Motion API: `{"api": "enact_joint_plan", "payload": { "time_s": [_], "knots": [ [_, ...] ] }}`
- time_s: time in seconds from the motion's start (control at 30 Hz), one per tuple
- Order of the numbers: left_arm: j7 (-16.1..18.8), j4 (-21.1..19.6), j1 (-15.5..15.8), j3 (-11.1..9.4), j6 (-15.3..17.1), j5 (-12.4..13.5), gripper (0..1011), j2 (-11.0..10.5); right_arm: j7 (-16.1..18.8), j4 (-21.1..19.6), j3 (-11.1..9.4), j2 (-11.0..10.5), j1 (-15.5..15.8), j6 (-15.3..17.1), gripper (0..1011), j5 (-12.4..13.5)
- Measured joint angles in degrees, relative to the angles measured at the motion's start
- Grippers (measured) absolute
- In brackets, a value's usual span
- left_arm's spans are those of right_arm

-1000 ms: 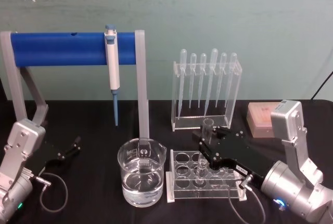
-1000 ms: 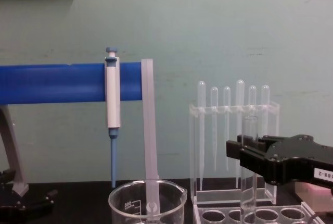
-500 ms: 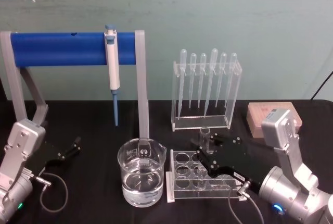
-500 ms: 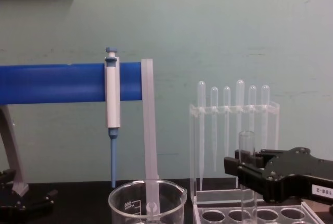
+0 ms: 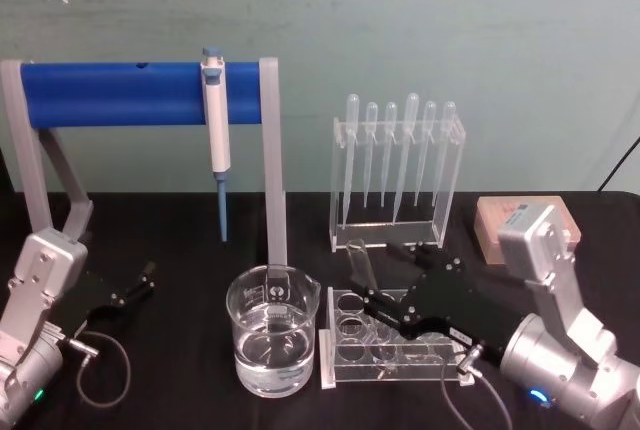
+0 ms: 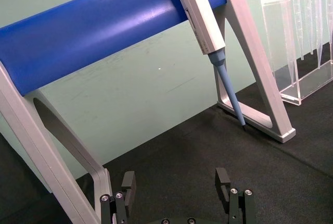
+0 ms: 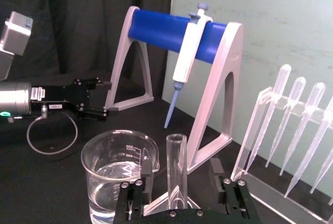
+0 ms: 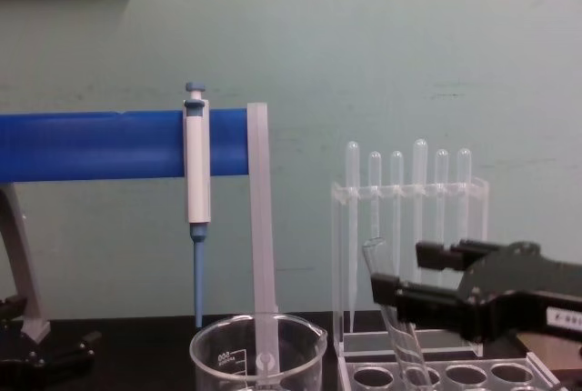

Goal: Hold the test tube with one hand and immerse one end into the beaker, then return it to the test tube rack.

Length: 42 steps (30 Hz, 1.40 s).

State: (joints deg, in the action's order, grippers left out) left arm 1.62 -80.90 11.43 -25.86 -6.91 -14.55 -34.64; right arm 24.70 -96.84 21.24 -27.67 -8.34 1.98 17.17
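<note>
The test tube (image 5: 360, 265) stands tilted in the clear rack (image 5: 395, 362), its open rim leaning toward the beaker (image 5: 272, 335). The beaker is part filled with water and sits just left of the rack. My right gripper (image 5: 385, 282) straddles the tube and is open. In the right wrist view the test tube (image 7: 176, 169) rises between the fingers (image 7: 147, 181) with a gap on each side, and the beaker (image 7: 117, 177) is beside it. From the chest the test tube (image 8: 379, 259) slants past the right gripper (image 8: 400, 271). My left gripper (image 5: 135, 285) rests open at the far left.
A blue-barred stand (image 5: 140, 93) holding a white-and-blue pipettor (image 5: 215, 130) spans the back left, one leg just behind the beaker. A clear holder of plastic pipettes (image 5: 398, 165) stands behind the rack. A pink box (image 5: 500, 230) sits at the right.
The right gripper has opened, letting go of the tube in the rack. The tube, upright before, now leans left, with the fingers standing clear of it.
</note>
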Motion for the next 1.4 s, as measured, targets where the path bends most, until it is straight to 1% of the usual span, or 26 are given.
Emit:
{"api": "enact_joint_plan", "payload": {
  "time_s": [0.07,0.13,0.23,0.27,0.3,0.33,0.4,0.43,0.47,0.53,0.57,0.63,0.67,0.7,0.73,0.83,0.87,0.93,0.97,1.0,1.03,1.13,1.2,1.23,1.33,1.4],
  "knots": [
    [0.0,0.0,0.0,0.0,0.0,0.0,1000,0.0,-0.4,-1.3,-0.4,-0.4,0.5,0.5,738,0.0],
    [0.0,0.0,0.0,0.0,0.0,0.0,1000,0.0,-1.2,-3.6,-1.3,-1.2,1.7,1.7,812,0.0],
    [0.0,0.0,0.0,0.0,0.0,0.0,1000,0.0,-2.2,-6.0,-2.4,-2.0,3.0,3.2,867,0.0],
    [0.0,0.0,0.0,0.0,0.0,0.0,1000,0.0,-2.9,-7.6,-3.2,-2.5,4.0,4.1,917,0.0],
    [0.0,0.0,0.0,0.0,0.0,0.0,1000,0.0,-3.2,-8.3,-3.7,-2.8,4.5,4.5,933,0.1],
    [0.0,0.0,0.0,0.0,0.0,0.0,1000,0.0,-4.2,-9.7,-4.8,-3.1,5.4,5.0,964,0.1],
    [0.0,0.0,0.0,0.0,0.0,0.0,1000,0.0,-5.4,-10.8,-6.0,-3.3,6.4,5.3,1003,-0.1],
    [0.0,0.0,0.0,0.0,0.0,0.0,1000,0.0,-6.1,-11.2,-6.7,-3.3,6.8,5.4,1000,-0.2],
    [0.0,0.0,0.0,0.0,0.0,0.0,1000,0.0,-7.7,-11.6,-8.0,-3.1,7.5,5.4,1002,-0.7],
    [0.0,0.0,0.0,0.0,0.0,0.0,1000,0.0,-9.2,-11.6,-9.2,-2.6,8.1,5.4,1002,-1.1],
    [0.0,0.0,0.0,0.0,0.0,0.0,1000,0.0,-10.7,-11.2,-10.3,-2.0,8.6,5.2,1002,-1.5],
    [0.0,0.0,0.0,0.0,0.0,0.0,1000,0.0,-12.1,-10.4,-11.3,-1.2,8.9,4.7,1002,-1.9],
    [0.0,0.0,0.0,0.0,0.0,0.0,1000,0.0,-13.5,-9.1,-12.2,-0.3,9.2,3.9,1002,-2.3],
    [0.0,0.0,0.0,0.0,0.0,0.0,1000,0.0,-14.2,-8.4,-12.6,0.2,9.2,3.5,1002,-2.5],
    [0.0,0.0,0.0,0.0,0.0,0.0,1000,0.0,-15.5,-6.8,-13.2,1.2,9.2,2.5,1002,-3.1],
    [0.0,0.0,0.0,0.0,0.0,0.0,1000,0.0,-17.5,-4.7,-13.5,2.5,9.0,1.2,1002,-4.6],
    [0.0,0.0,0.0,0.0,0.0,0.0,1000,0.0,-18.8,-3.2,-13.6,3.3,8.7,0.5,1000,-6.0],
    [0.0,0.0,0.0,0.0,0.0,0.0,1000,0.0,-20.0,-1.7,-13.4,3.9,8.3,-0.1,1002,-7.6],
    [0.0,0.0,0.0,0.0,0.0,0.0,1000,0.0,-20.8,-0.2,-13.0,4.4,7.9,-0.5,1002,-9.0],
    [0.0,0.0,0.0,0.0,0.0,0.0,1000,0.0,-20.8,-0.2,-13.0,4.4,7.9,-0.5,1002,-9.0],
    [0.0,0.0,0.0,0.0,0.0,0.0,1000,0.0,-21.3,1.2,-12.6,4.8,7.5,-0.7,1002,-10.1],
    [0.0,0.0,0.0,0.0,0.0,0.0,1000,0.0,-21.8,3.3,-11.8,5.3,6.9,-1.3,1002,-12.4],
    [0.0,0.0,0.0,0.0,0.0,0.0,1000,0.0,-21.9,4.2,-11.4,5.5,6.6,-1.5,1002,-13.3],
    [0.0,0.0,0.0,0.0,0.0,0.0,1000,0.0,-22.1,5.0,-11.1,5.7,6.5,-1.7,1002,-14.2],
    [0.0,0.0,0.0,0.0,0.0,0.0,1000,0.0,-22.3,5.8,-10.8,6.1,6.3,-2.2,1002,-15.8],
    [0.0,0.0,0.0,0.0,0.0,0.0,1000,0.0,-22.4,6.1,-10.8,6.2,6.3,-2.4,1002,-16.3]
  ]
}}
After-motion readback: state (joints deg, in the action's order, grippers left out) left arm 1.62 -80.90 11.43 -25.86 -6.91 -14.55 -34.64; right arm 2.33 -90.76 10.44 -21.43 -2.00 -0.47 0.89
